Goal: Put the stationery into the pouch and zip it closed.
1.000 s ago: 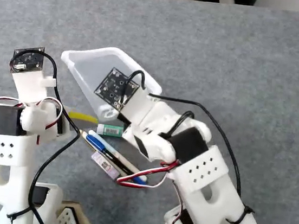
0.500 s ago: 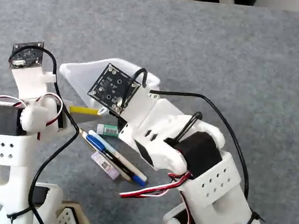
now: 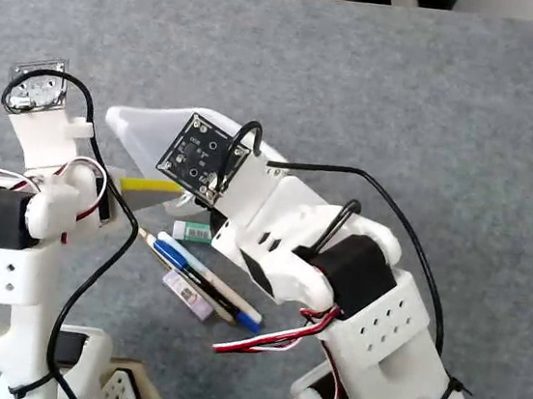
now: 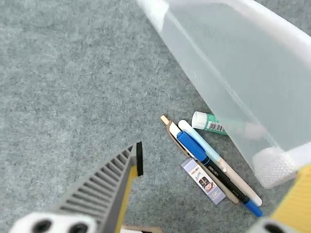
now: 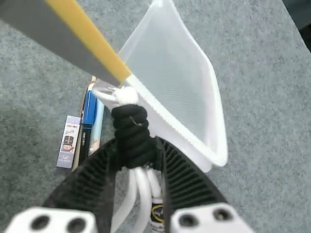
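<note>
1. from the high view you have the white mesh pouch (image 3: pixel 153 137) lying on the grey table cover (image 3: pixel 452 115), with one end hidden under the right arm (image 3: pixel 282 231). the stationery lies outside the pouch, just beside it on the side nearer the arm bases: a small green-labelled tube (image 3: pixel 194 233), a bundle of pens (image 3: pixel 203 279) and a lilac packet (image 3: pixel 187 295) touching the pens. the left arm (image 3: pixel 10 226) stands beside the pouch, and one yellow-edged finger (image 3: pixel 147 185) reaches to the pouch's near edge.

2. in the left wrist view your left gripper (image 4: pixel 218 165) has its fingers wide apart and grips nothing. the pouch's thick white end sits just beside the yellow finger at the frame's edge; you cannot tell whether they touch. the pens, tube and packet lie on the cover below, seen in the gap between the fingers.

3. in the right wrist view your right gripper (image 5: pixel 136 145) is clamped on the black cord (image 5: pixel 129 121), a knotted pull with white strands hanging from it, tied to a white ring at the pouch's corner. the left gripper's grey and yellow finger meets that same corner. the pens and packet lie beside the pouch.
</note>
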`<control>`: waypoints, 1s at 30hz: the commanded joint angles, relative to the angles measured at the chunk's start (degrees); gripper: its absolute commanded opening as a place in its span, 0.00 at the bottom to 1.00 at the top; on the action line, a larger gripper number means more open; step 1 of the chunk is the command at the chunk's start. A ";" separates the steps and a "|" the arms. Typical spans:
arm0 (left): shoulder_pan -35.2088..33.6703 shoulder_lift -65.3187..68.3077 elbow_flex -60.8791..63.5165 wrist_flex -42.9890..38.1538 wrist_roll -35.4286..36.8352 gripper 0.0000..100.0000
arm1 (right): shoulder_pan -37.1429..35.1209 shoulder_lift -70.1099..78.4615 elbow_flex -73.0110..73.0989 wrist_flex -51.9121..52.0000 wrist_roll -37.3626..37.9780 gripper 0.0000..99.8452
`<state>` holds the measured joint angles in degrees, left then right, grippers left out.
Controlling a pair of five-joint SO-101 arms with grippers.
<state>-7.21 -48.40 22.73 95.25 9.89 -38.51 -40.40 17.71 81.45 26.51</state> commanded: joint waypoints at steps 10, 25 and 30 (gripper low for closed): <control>-0.40 -0.88 0.75 0.44 0.18 0.47 | -0.79 -1.63 -3.38 -0.09 0.09 0.01; -0.40 -0.88 -2.95 1.05 0.18 0.47 | -0.79 -1.63 -12.44 -0.18 0.00 0.01; -0.40 -0.88 -5.85 2.55 0.44 0.47 | -0.79 -1.54 -12.18 -0.88 0.00 0.01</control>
<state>-7.21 -48.40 20.35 97.01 9.98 -38.59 -40.40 8.31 81.54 26.51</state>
